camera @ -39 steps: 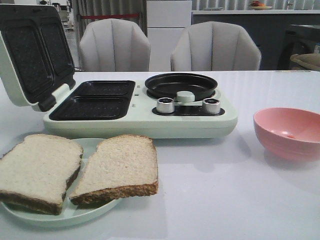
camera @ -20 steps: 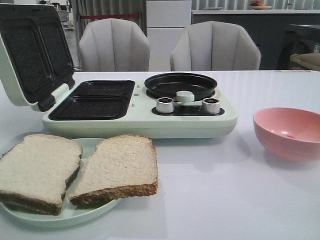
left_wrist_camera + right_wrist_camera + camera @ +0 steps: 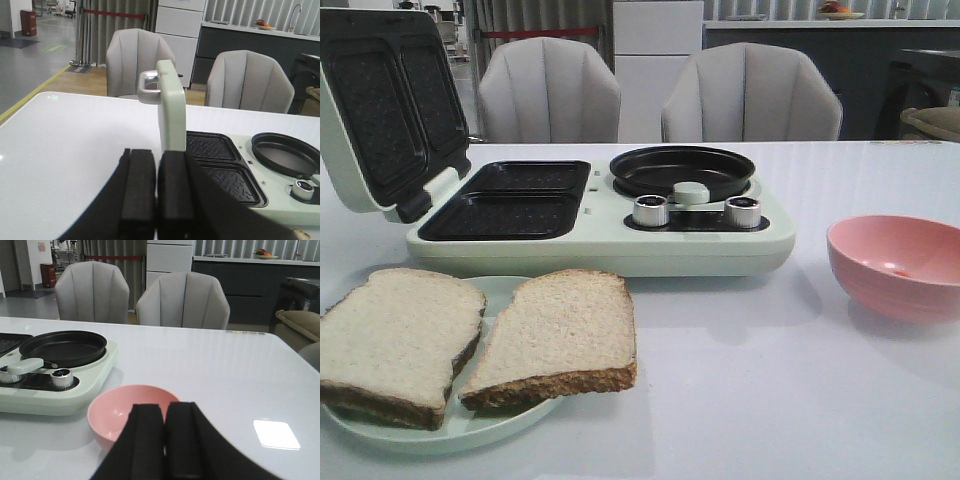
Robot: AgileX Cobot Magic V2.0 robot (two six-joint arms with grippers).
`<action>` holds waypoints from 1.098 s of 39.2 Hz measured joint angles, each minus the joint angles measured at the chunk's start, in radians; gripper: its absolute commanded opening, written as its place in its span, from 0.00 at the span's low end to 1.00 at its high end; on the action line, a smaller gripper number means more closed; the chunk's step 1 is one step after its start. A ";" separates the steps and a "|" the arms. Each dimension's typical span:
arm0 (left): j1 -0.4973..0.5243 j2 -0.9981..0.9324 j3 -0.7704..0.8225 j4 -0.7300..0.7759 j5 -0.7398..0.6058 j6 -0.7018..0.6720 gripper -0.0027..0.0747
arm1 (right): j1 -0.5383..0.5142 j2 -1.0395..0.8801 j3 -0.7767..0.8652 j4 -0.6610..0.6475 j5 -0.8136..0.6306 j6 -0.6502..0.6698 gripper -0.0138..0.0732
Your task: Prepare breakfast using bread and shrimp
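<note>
Your front camera sits low, facing the mint-green breakfast maker (image 3: 600, 215). Both wrist cameras look the same way, sharing its black round pan (image 3: 286, 152).

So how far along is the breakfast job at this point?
Barely begun. Done: the sandwich maker's lid stands open. In hand: nothing; left claw and right claw are shut and empty. Left: both bread slices lie on the plate, and the shrimp sits in the pink bowl.
</note>
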 measured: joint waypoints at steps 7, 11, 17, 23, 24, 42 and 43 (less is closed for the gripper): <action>0.000 0.002 0.000 0.012 0.002 0.000 0.32 | 0.000 0.000 0.000 0.000 0.000 0.000 0.33; 0.000 0.012 0.000 0.026 0.009 0.000 0.52 | 0.000 0.000 0.000 0.000 0.000 0.000 0.33; 0.000 0.023 0.000 0.035 0.010 0.000 0.75 | 0.000 0.000 0.000 0.000 0.000 0.000 0.33; 0.000 0.049 0.000 0.052 0.010 0.000 0.78 | 0.000 0.000 0.000 0.000 0.000 0.000 0.33; 0.000 0.055 0.000 0.052 0.010 0.000 0.78 | 0.000 0.000 0.000 0.000 0.000 0.000 0.33; -0.076 0.169 -0.006 0.145 0.119 0.000 0.77 | 0.000 0.000 0.000 0.000 0.000 0.000 0.33; -0.094 0.178 -0.008 0.167 0.126 0.000 0.77 | 0.000 0.000 0.000 0.000 0.000 0.000 0.33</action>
